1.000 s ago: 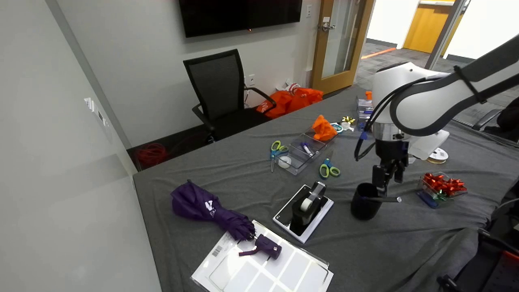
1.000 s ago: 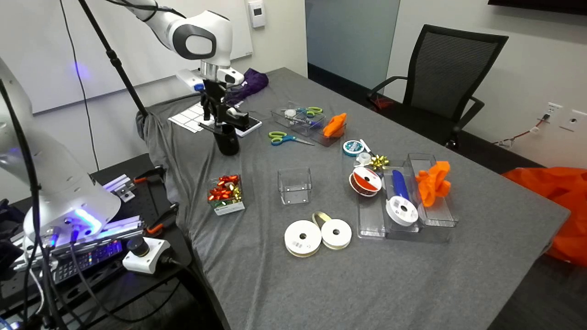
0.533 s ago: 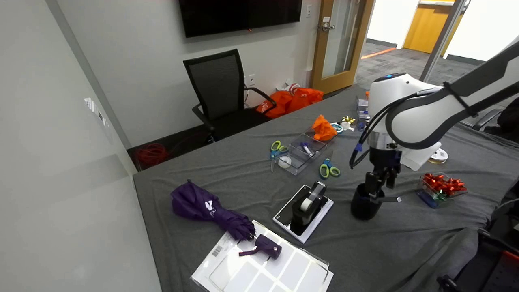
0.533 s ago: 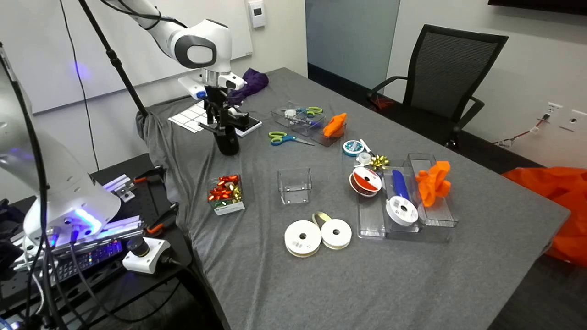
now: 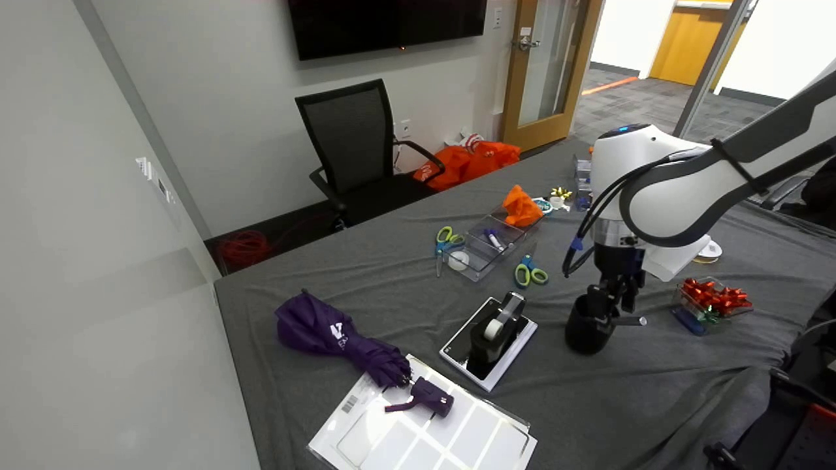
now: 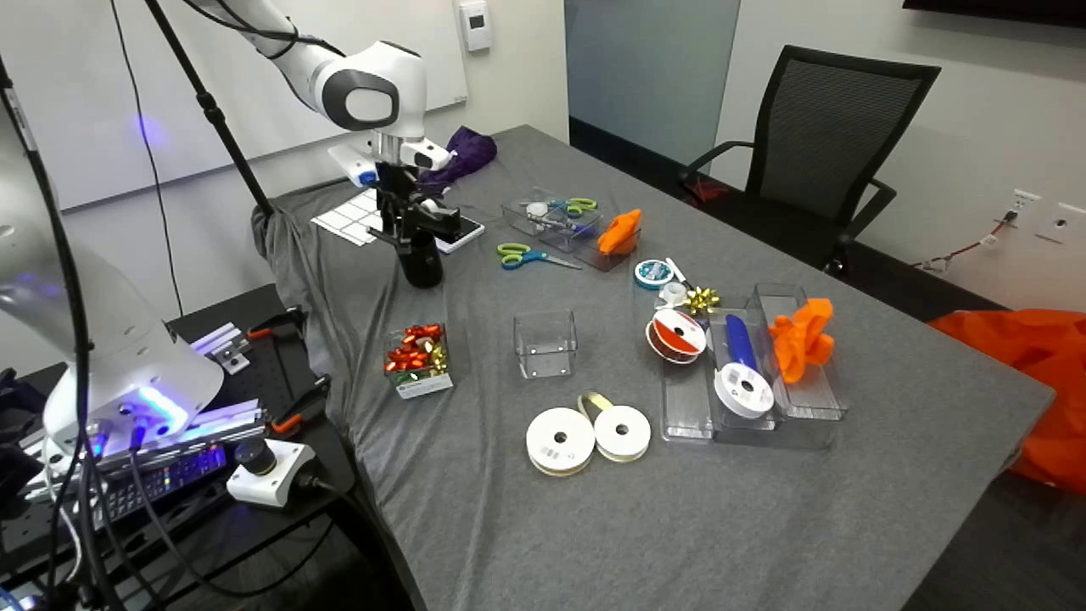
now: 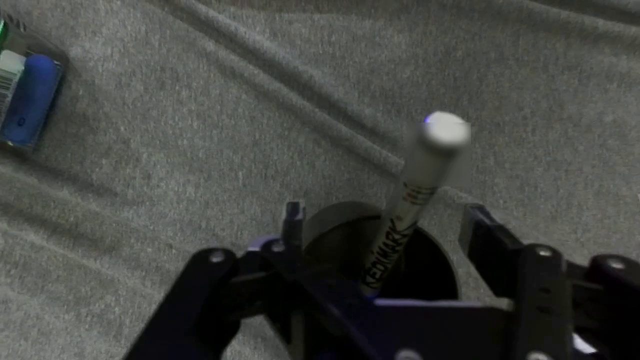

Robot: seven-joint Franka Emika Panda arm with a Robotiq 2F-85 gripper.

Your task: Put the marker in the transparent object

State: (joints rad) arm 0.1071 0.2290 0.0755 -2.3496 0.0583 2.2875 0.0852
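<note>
I see the marker (image 7: pixel 392 242), pale w/ dk lettering & white end, slanting over rim of blk cup (image 5: pixel 586 338), other end hidden; my gripper (image 7: pixel 385 222) has jaws apart, astride it. Nr cup: tape dispenser (image 5: pixel 488 338), scissors (image 5: pixel 526 262), red bows (image 5: pixel 715 297).

Black cup (image 5: pixel 583 336) is looking smooth, dull, plastic-like. In cup: marker (image 7: pixel 404 215) is showing smooth, printed plastic. At cup: hand (image 7: pixel 384 223) is looking matt black, shiny metallic spots. Around cup: table (image 6: pixel 764 526) is showing matt grey cloth, fine-grained, creased. Near cup: tape dispenser (image 5: pixel 486 344) is looking like black plastic; slab (image 5: pixel 482 371) is gleaming, glossy black; scissors (image 6: pixel 528 255) are showing plastic handles, metal blades; bows (image 6: pixel 416 346) are glinting like red foil. Farther from cup: clear box (image 6: pixel 545 361) is showing shiny plastic; umbrella (image 5: pixel 326 339) is wrinkling, purple cloth.
</note>
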